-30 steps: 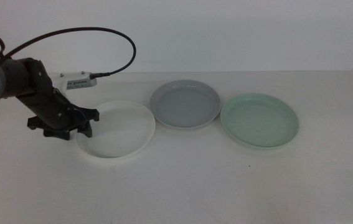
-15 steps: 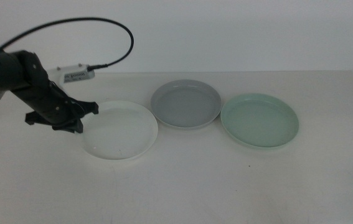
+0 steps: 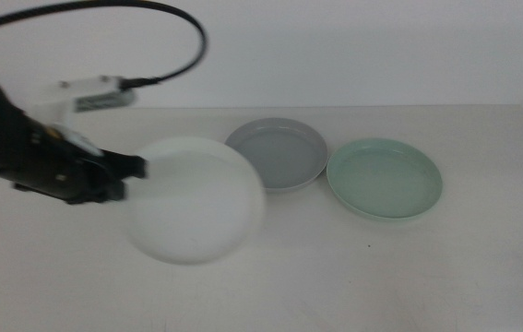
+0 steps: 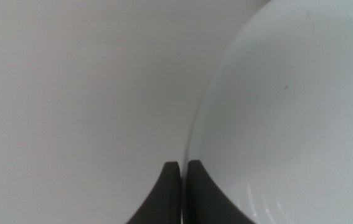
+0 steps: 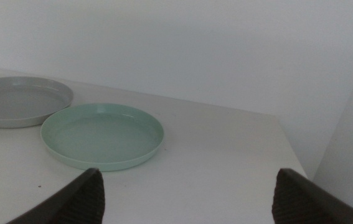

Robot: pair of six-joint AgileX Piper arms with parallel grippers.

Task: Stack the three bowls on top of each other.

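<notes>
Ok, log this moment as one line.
left gripper: shut on white bowl, lifted | right gripper: open, waiting | grey bowl, green bowl: on table

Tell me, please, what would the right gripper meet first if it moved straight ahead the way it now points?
Probably the white wall behind the table: the pale mint green round plastic bowl lies on the white table, below the path of the open right gripper, slightly off-centre. The grey round plastic bowl sits beyond it. Depth is unclear.

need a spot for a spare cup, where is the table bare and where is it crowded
Bare: the near strip of the table in front of the grey bowl and green bowl. Crowded: the left, where the left gripper holds the white bowl by its rim.
</notes>
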